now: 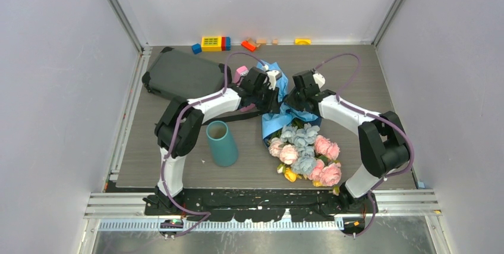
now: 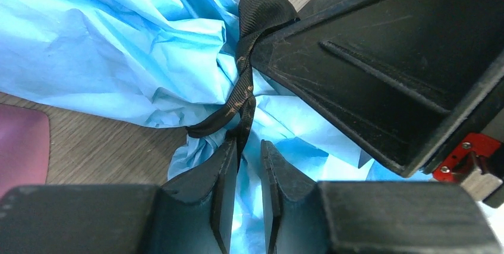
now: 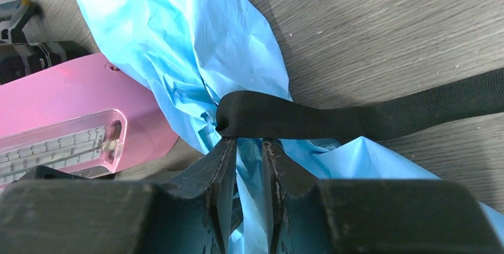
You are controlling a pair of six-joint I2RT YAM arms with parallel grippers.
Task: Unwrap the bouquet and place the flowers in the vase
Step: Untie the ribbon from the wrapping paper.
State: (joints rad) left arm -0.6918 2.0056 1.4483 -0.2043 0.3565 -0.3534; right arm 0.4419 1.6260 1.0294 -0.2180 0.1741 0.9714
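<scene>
**Tackling the tie: bouquet [image 1: 291, 154] not yet unwrapped**

The bouquet is laid flat right of centre in the overhead frame. Its blooms point toward the lower edge and its wrapped stems toward the top, so the tied neck is presented to both arms at once. The left gripper [image 2: 249, 147] and the right gripper [image 3: 249, 144] are set at either side of that neck, presumably so that one side can be steadied while the other is pulled.

In the right wrist view the jaws are narrowed but still part open over a fold of the blue paper wrap [image 3: 196, 34], just under the black ribbon [image 3: 333, 120]. In the left wrist view the jaws are narrowed too, with paper in the gap and the ribbon's twist at one fingertip — whether anything is truly gripped cannot be told.

The vase [image 1: 221, 143] is stood upright lower left of centre, apart from the flowers [image 1: 324, 146], its mouth empty to receive stems.

Counted: two arms, two grippers, one vase, one bouquet, one ribbon. About five pink blooms are made out and at least one yellow — the pale blue ones are too bunched to count. One pink metronome [image 3: 71, 105] is seen beside the wrap.
</scene>
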